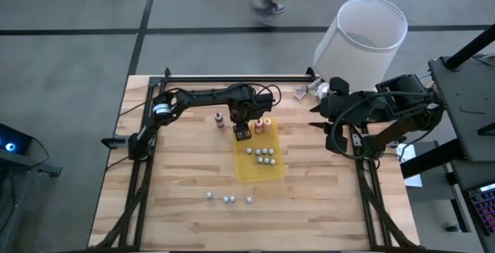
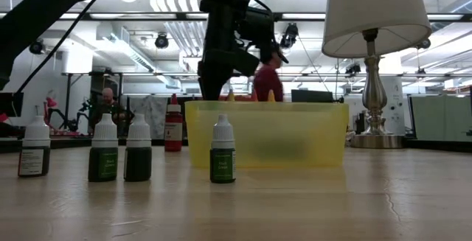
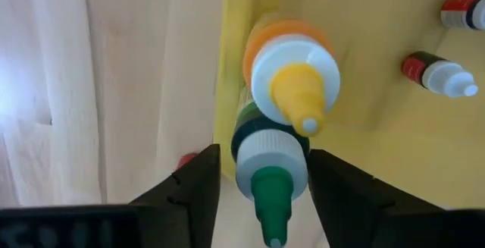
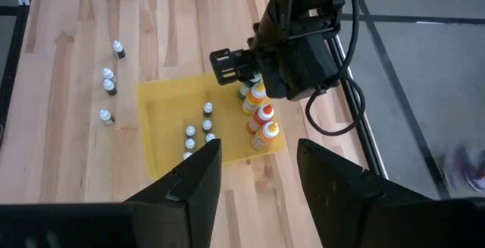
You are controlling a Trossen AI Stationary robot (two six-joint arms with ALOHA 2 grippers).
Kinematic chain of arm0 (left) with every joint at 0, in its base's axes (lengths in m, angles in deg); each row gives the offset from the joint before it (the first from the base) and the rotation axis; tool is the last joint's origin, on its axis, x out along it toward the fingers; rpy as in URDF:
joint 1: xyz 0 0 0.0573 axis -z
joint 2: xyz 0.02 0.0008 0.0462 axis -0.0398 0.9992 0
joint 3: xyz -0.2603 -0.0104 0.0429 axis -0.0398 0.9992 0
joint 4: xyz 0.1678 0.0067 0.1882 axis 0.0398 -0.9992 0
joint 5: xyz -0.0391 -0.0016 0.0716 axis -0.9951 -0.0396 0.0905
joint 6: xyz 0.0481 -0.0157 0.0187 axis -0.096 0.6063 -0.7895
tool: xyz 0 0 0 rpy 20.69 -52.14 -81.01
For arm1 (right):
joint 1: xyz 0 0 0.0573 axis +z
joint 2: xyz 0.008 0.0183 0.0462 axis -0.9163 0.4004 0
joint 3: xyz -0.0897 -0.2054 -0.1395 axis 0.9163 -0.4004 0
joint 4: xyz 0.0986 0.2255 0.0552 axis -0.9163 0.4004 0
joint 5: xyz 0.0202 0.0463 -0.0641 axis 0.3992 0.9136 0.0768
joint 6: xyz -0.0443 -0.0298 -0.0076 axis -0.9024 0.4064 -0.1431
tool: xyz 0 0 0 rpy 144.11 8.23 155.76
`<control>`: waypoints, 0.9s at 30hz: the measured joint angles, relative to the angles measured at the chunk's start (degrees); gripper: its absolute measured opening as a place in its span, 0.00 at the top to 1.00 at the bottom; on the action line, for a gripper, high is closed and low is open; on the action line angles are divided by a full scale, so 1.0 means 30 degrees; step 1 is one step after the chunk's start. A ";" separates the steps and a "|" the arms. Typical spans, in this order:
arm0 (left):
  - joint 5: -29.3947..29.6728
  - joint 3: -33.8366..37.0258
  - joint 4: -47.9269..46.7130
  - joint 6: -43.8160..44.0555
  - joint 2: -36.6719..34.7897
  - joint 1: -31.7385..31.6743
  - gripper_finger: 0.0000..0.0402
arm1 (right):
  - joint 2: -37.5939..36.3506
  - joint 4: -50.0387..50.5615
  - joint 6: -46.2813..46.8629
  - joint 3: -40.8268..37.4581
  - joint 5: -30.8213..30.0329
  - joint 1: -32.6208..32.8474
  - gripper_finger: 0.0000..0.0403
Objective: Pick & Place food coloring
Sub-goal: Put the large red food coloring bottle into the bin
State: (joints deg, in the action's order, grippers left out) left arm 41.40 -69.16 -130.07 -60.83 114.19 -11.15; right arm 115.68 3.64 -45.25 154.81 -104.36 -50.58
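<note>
Green-tipped food coloring bottle (image 3: pixel 267 174): small cylinder, ribbed white cap, conical nozzle, upright in the yellow tray (image 1: pixel 259 160) at its far-left corner. Left end effector (image 3: pixel 261 191) straddles it, fingers spread to either side, visible gap each side, not pinching. Yellow-tipped orange bottle (image 3: pixel 292 73) stands touching it, next along the tray's far wall. Tray is shallow translucent plastic, rectangular; holds a row of bottles at the far wall plus a cluster of white-capped ones (image 1: pixel 264 155) mid-tray. Four more bottles (image 1: pixel 228 198) stand on the wood-plank tabletop (image 1: pixel 178 176) in front of the tray, plus one dark red (image 1: pixel 220 118) left of it. Right end effector (image 4: pixel 258 176) is spread and empty, hovering right of the tray.
</note>
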 joint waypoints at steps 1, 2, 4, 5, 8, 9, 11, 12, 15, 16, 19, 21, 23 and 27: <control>-0.0035 0.0000 -0.0113 0.0009 -0.0005 0.0000 0.58 | 0.0000 0.0000 0.0000 0.0000 0.0000 0.0001 0.59; -0.0057 0.0000 -0.0242 0.0016 -0.0041 0.0000 0.58 | 0.0000 0.0000 0.0000 0.0000 0.0000 0.0001 0.59; -0.0091 0.0000 -0.0423 0.0009 -0.0224 0.0007 0.58 | 0.0000 0.0000 0.0000 0.0000 0.0000 0.0007 0.59; -0.0096 0.0000 -0.0452 0.0017 -0.0382 0.0000 0.58 | 0.0000 0.0000 0.0000 0.0000 0.0000 0.0003 0.59; -0.0145 -0.0104 -0.0647 0.0037 -0.0757 0.0007 0.58 | 0.0000 0.0000 -0.0057 0.0000 -0.0007 0.0000 0.59; -0.0187 -0.0156 -0.0761 0.0044 -0.0868 0.0007 0.58 | 0.0000 0.0000 -0.0066 0.0000 -0.0007 0.0006 0.59; -0.0294 -0.0480 -0.0830 0.0184 -0.0908 0.0007 0.58 | 0.0000 -0.0004 -0.0066 0.0000 -0.0003 0.0007 0.59; -0.0322 -0.0717 -0.0894 0.0291 -0.0911 0.0007 0.58 | 0.0000 -0.0007 -0.0069 0.0000 -0.0007 0.0000 0.59; -0.0394 -0.1759 -0.1660 0.0452 -0.0911 0.0001 0.58 | 0.0000 -0.0007 -0.0066 0.0000 -0.0007 0.0007 0.59; -0.0388 -0.2056 -0.1787 0.0446 -0.0946 0.0007 0.58 | 0.0000 -0.0007 -0.0073 0.0000 -0.0003 0.0004 0.59; -0.0391 -0.2904 -0.2140 0.0419 -0.0962 -0.0006 0.58 | 0.0000 -0.0007 -0.0073 0.0000 -0.0002 0.0006 0.59; -0.0397 -0.3535 -0.2524 0.0330 -0.0954 -0.0112 0.58 | 0.0000 -0.0015 -0.0073 0.0000 -0.0007 0.0003 0.59; -0.0432 -0.4084 -0.2894 0.0247 -0.0963 -0.0239 0.58 | 0.0000 -0.0015 -0.0073 0.0000 -0.0007 0.0000 0.59; -0.0431 -0.4583 -0.3422 0.0228 -0.0969 -0.0501 0.58 | 0.0000 -0.0021 -0.0039 0.0000 -0.0006 0.0001 0.59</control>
State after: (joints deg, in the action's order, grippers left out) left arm 40.11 -82.91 -140.34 -60.14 111.28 -12.66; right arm 115.68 3.58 -45.36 154.81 -104.38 -50.58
